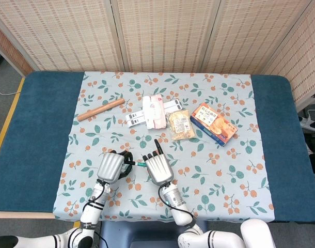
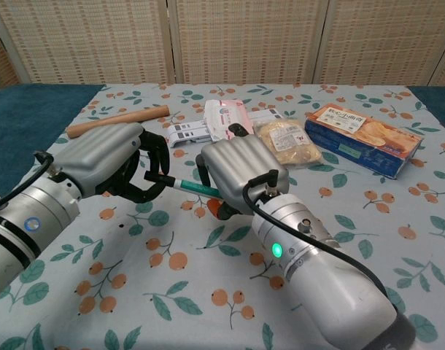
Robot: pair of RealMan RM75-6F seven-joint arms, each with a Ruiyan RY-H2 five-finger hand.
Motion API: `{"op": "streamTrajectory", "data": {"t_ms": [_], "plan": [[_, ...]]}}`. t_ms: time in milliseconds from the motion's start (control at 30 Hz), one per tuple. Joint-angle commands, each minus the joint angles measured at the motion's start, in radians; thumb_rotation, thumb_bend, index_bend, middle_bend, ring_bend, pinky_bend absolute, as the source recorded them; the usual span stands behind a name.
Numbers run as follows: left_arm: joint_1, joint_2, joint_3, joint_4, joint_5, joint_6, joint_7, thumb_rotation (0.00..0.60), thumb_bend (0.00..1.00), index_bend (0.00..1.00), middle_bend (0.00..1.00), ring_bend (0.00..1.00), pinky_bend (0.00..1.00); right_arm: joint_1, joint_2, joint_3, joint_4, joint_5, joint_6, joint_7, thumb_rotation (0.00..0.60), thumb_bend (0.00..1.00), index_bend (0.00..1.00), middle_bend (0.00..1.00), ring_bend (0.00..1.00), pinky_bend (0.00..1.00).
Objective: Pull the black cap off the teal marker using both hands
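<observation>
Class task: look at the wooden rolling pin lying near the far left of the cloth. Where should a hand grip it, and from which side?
Grip the wooden rolling pin at mid-length, coming from above with fingers across its axis. It lies flat and slanted on the cloth, apart from other items, so the middle likely balances best.

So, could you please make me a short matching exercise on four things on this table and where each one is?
Things:
1. marker
2. wooden rod
3. orange box
4. left hand

Places:
A. right side of the cloth
B. between the two hands
C. far left of the cloth
D. on the marker's black end

Pairs: 1-B, 2-C, 3-A, 4-D
</observation>
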Motion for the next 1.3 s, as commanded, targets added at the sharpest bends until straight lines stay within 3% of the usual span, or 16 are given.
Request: {"op": "streamTrajectory", "data": {"t_ms": [33,1033,1167,1300], "plan": [[0.002,0.001,-0.007,-0.005,-0.008,-0.004,-0.015,0.600,0.83,0.80,0.98,0.72,0.57,0.000,-0.001,0.001,0.001,-0.001,0.001,0.003,0.600,0.33,0.99,0.87,0.46,0.00],[0.003,0.048,-0.046,-0.013,-0.030,-0.016,-0.145,0.600,0.92,0.81,1.00,0.74,0.61,-0.001,0.035,0.008,-0.027,0.000,0.006,-0.008,0.600,0.33,0.99,0.87,0.46,0.00],[0.002,0.070,-0.053,0.003,-0.057,-0.039,-0.138,0.600,0.88,0.80,1.00,0.74,0.61,-0.006,0.052,-0.005,-0.024,0.004,0.000,-0.035,0.600,0.33,0.99,0.87,0.46,0.01],[0.003,0.079,-0.056,0.044,-0.084,-0.065,-0.159,0.600,0.75,0.74,0.92,0.72,0.57,-0.016,0.062,-0.030,-0.013,0.006,-0.011,-0.035,0.600,0.33,0.95,0.87,0.46,0.01]]}}
